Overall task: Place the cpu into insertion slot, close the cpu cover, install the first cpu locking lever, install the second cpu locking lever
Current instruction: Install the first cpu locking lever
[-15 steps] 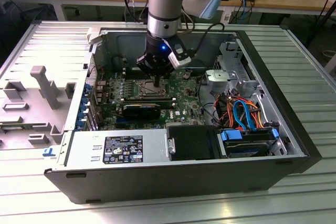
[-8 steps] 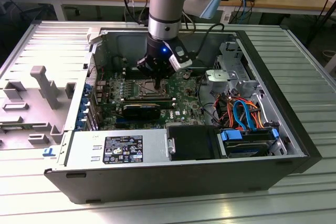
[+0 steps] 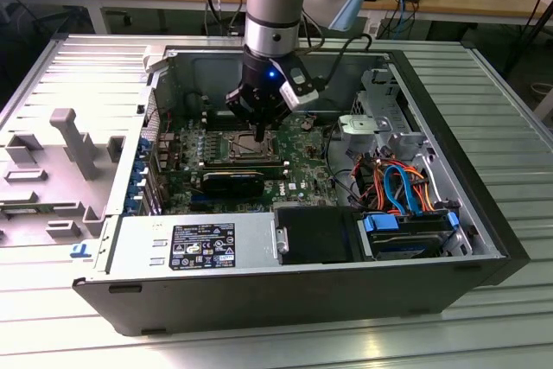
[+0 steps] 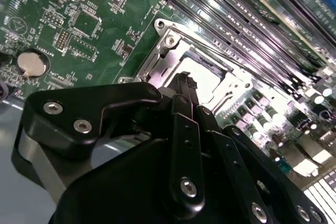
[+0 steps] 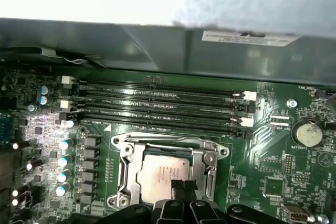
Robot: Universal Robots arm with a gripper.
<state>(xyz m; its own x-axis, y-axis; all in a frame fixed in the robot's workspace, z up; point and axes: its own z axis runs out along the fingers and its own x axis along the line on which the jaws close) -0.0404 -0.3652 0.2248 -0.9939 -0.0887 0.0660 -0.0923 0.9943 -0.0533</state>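
The cpu [image 5: 164, 174] lies flat in the insertion slot [image 5: 119, 199] on the green motherboard [image 3: 298, 157], its silvery top showing through the cut-out. The cpu cover [image 5: 210, 162] is down over it as a silver frame, also seen in the second wrist view as the cpu cover [image 4: 170, 45]. A thin wire lever [image 5: 168, 139] runs along the frame's far edge. My gripper [image 5: 184, 186] hangs just above the near edge of the cpu, black fingers pressed together and shut. The exterior view has the gripper [image 3: 259, 133] low over the cpu [image 3: 239, 146], inside the open computer case.
Black memory slots [image 5: 157, 106] run along one side of the socket, below the grey case wall [image 5: 168, 45]. A black graphics card [image 3: 235, 183] sits in front of the socket. A power supply box [image 3: 194, 244], a drive bay with coloured cables [image 3: 402, 187] and a coin battery [image 5: 307, 134] lie around.
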